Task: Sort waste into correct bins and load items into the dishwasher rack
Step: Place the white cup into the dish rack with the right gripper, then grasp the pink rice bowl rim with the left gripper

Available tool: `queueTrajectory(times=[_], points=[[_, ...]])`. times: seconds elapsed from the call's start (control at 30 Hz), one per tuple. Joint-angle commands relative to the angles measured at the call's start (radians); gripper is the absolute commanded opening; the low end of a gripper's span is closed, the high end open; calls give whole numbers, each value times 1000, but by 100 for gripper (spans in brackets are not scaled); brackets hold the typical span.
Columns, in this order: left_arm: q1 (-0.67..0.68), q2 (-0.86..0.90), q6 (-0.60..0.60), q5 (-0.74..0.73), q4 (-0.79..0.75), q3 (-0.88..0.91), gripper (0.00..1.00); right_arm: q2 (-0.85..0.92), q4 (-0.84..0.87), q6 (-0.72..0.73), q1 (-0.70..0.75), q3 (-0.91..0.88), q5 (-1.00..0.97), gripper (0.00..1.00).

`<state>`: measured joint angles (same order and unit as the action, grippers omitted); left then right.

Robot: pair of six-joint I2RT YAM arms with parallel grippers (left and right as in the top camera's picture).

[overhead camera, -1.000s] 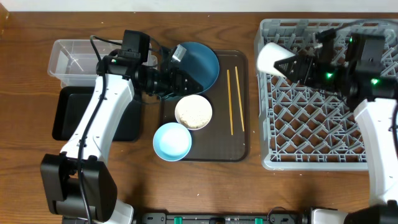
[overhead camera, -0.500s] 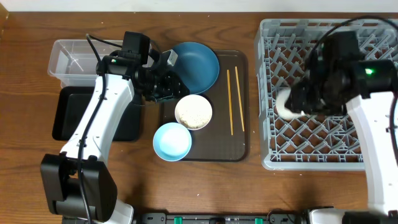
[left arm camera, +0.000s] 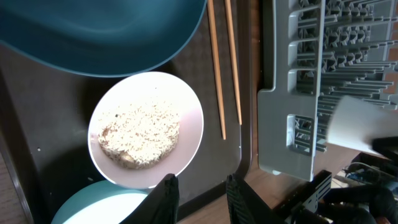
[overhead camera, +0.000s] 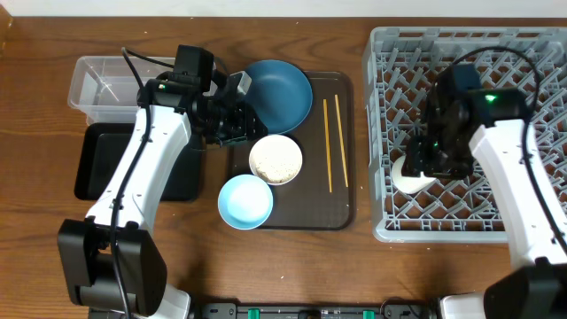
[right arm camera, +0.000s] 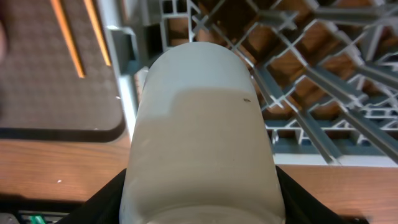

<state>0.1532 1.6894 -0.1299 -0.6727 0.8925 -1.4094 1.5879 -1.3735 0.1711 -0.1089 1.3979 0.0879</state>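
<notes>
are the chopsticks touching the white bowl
Apart. The left wrist view shows a strip of bare tray between the white bowl rim and the chopsticks.

The square grey plastic crate [overhead camera: 376, 226] shows lattice; small white cup [right arm camera: 199, 143] plain; large dark blue bowl [overhead camera: 282, 91]; dark brown rectangular tray [right arm camera: 37, 93] dimpled; brown wood-grain bench [overhead camera: 310, 266].

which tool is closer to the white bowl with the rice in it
Left. The left tool hovers just beside the white bowl of rice; the right tool is far off over the grey plastic rack, holding a small white cup.
</notes>
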Motion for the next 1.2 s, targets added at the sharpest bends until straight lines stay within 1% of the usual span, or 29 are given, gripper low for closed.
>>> queueTrajectory(times=[0.0, 0.13, 0.2, 0.3, 0.37, 0.47, 0.5, 0.6, 0.73, 0.9, 1.0, 1.1, 1.17], points=[[0, 0, 10, 13, 4, -15, 29, 19, 46, -8, -9, -50, -12, 51], [0, 0, 10, 13, 5, -14, 29, 32, 110, 8, -9, -105, -12, 61], [0, 0, 10, 13, 5, -14, 29, 35, 130, 8, -8, -121, -12, 68], [0, 0, 10, 13, 5, -14, 29, 34, 141, 8, -8, -121, -12, 77], [0, 0, 10, 13, 5, -14, 29, 34, 139, 8, -8, -100, -12, 80], [0, 0, 10, 13, 5, -14, 30, 34, 124, 8, -8, -29, 6, 81], [0, 0, 10, 13, 4, -14, 33, 34, 119, 8, -8, -2, 16, 80], [0, 0, 10, 13, 3, -15, 34, 34, 101, 7, -13, 124, 53, 80], [0, -1, 10, 12, -7, -15, 34, 34, 114, 7, -47, 251, 55, 78], [0, -3, 11, 13, -8, -15, 34, 34, 181, 16, -126, 276, 54, 79], [21, -4, 26, 18, -6, -15, 34, 34, 200, 19, -138, 276, 55, 80], [85, -3, 25, 114, 2, -15, 34, 34, 211, 24, -133, 276, 47, 81], [159, -2, 24, 237, 3, -15, 34, 34, 216, 23, -116, 276, 43, 83]])
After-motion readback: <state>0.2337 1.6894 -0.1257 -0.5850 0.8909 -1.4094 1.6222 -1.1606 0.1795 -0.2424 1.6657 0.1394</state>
